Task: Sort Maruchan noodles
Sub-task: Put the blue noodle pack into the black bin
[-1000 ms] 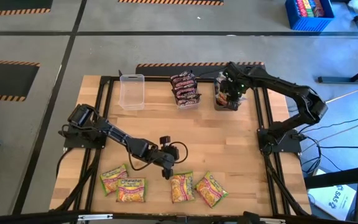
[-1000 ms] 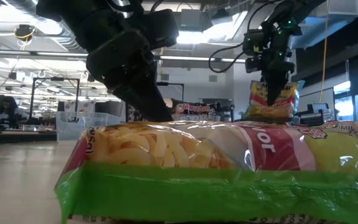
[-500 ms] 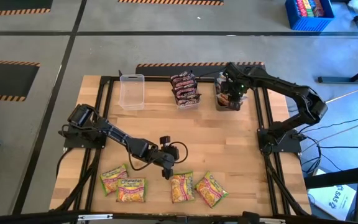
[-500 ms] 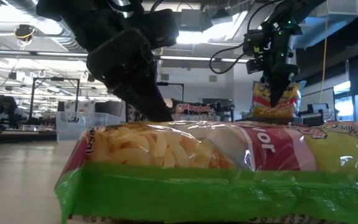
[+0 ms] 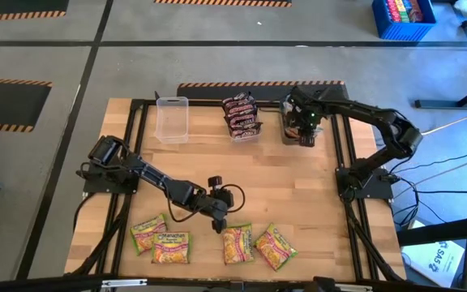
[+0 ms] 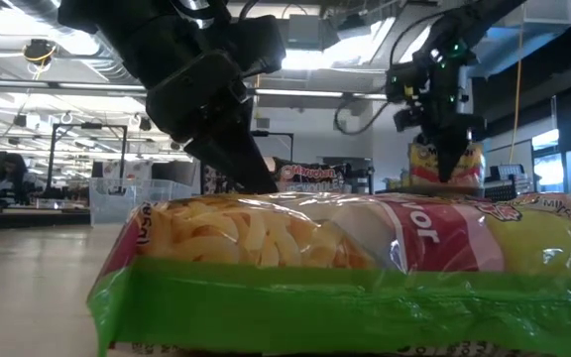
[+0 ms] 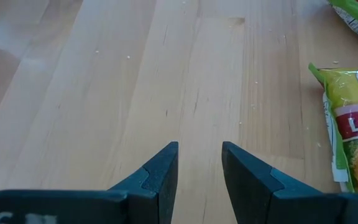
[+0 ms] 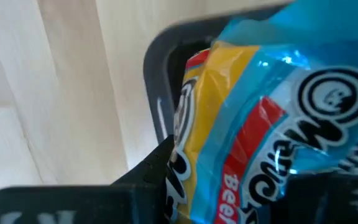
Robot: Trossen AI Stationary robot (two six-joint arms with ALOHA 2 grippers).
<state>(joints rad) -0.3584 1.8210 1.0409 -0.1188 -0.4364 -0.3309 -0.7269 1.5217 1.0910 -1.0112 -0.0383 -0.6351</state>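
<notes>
The right end effector (image 5: 305,130) grips a yellow-and-blue noodle packet (image 8: 253,118) over the dark grey tub (image 8: 160,81) at the counter's (image 5: 290,186) one o'clock edge. The left end effector (image 7: 199,180) hangs with fingers parted and empty over bare wood near six o'clock, just beside four yellow-green packets (image 5: 217,242). Maroon packets (image 5: 242,113) stand at twelve o'clock

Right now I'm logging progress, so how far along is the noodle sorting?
Done: maroon packets stand in the middle tub. In hand: the right gripper holds a yellow-and-blue packet over the dark tub. Left: four green packets lie at the near edge by the open left gripper; the clear tub looks empty.
</notes>
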